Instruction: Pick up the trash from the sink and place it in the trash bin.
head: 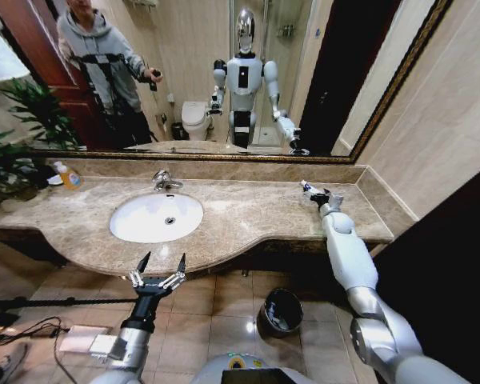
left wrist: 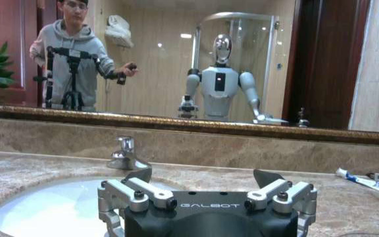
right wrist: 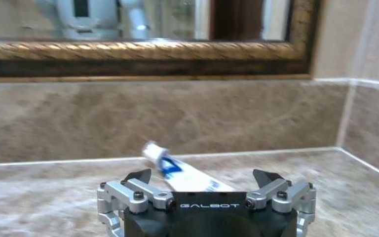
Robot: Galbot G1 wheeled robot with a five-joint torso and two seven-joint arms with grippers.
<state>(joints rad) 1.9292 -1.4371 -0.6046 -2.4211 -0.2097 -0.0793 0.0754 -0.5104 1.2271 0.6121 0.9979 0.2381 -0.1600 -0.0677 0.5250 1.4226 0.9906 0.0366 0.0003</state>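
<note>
Trash tube, white with blue marks, lies on countertop near back wall, between my right gripper's spread jaws. Left gripper hangs released over front counter edge by sink. Bin on floor below.

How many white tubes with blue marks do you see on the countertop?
1: a tube lies on the countertop near the back wall, between the open right gripper fingers. Others may be hidden.

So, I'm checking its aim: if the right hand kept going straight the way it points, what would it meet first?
Most likely the white tube with blue marks, lying on the countertop between the open right hand's fingers; behind it is the marble backsplash.
</note>
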